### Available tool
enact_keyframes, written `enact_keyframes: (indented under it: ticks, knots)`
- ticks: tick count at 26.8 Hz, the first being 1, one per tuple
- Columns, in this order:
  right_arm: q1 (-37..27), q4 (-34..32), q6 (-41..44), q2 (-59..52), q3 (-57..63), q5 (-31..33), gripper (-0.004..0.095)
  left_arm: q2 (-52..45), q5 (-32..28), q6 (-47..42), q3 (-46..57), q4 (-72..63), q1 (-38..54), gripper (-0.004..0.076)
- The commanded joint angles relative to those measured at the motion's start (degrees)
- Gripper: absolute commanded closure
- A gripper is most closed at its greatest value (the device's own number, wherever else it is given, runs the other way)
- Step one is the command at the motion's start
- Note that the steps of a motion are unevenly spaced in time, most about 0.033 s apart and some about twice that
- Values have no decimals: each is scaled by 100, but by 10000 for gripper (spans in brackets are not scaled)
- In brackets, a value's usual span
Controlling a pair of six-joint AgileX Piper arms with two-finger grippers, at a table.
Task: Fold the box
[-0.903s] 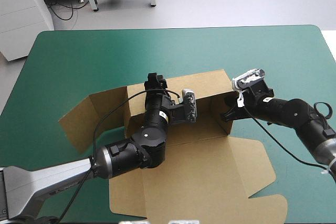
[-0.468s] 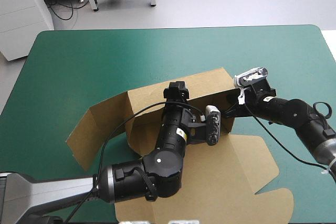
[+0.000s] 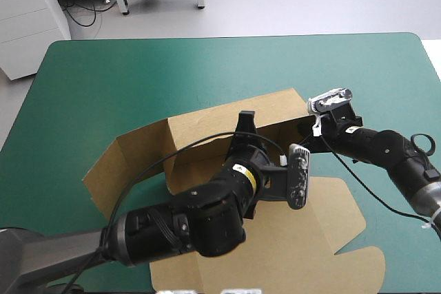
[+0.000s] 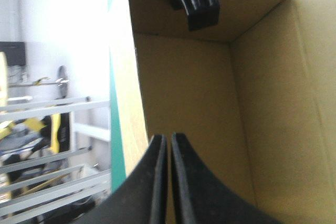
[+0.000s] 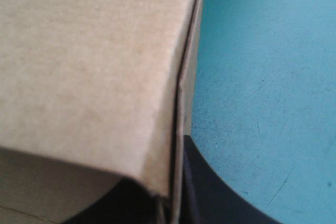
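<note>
Two robot arms work on a brown box (image 3: pixel 200 142) that sits in the middle of a teal-green bench (image 3: pixel 103 74), a little nearer the near edge than the far one. The box is part-formed. Its long back wall (image 3: pixel 227 118) stands upright, a side flap (image 3: pixel 110 170) leans outward toward the bench's left edge, and the lid panel (image 3: pixel 317 225) lies flat, reaching to the near edge. The left pincer (image 3: pixel 246 123) reaches over the floor of the box to the top edge of the back wall; its black fingers are almost together, with nothing between them. The right pincer (image 3: pixel 304 144) is at the end of that wall nearer the bench's right edge, its fingers pinched tight on the board's edge, with teal-green cover showing just beside it.
</note>
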Motion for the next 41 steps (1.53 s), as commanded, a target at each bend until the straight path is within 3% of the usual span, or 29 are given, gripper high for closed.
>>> enact_keyframes:
  ticks: [1, 6, 12, 29, 33, 34, 38, 41]
  knots:
    - [10, 105, 40, -189, -192, -334, 927, -234, -43, 641, -920, -918, 346, 731]
    - [10, 1, 100, -189, -192, -346, 927, -234, 295, 1372, -2060, -2778, 1485, 731]
    - [10, -46, 100, -189, -192, -346, 927, -234, 708, 1391, -2651, -4241, 2901, 731]
    - [10, -298, 377, -211, -207, -191, 928, -572, 503, 643, -2639, -4710, 6060, 731]
    - [10, -1046, 1236, -251, -734, 354, 928, -925, 341, 643, -2253, -5098, 6792, 732]
    - [10, -1646, 1798, -251, -1041, 729, 928, -1092, 181, 643, -1894, -5127, 6917, 733]
    - [10, -2657, 2952, -127, -1849, 1853, 929, -1557, -445, 655, -756, -5105, 6925, 733]
    - [0, -2699, 3079, 120, -2325, 2712, 930, -1948, -861, 655, 65, -5182, 6925, 733]
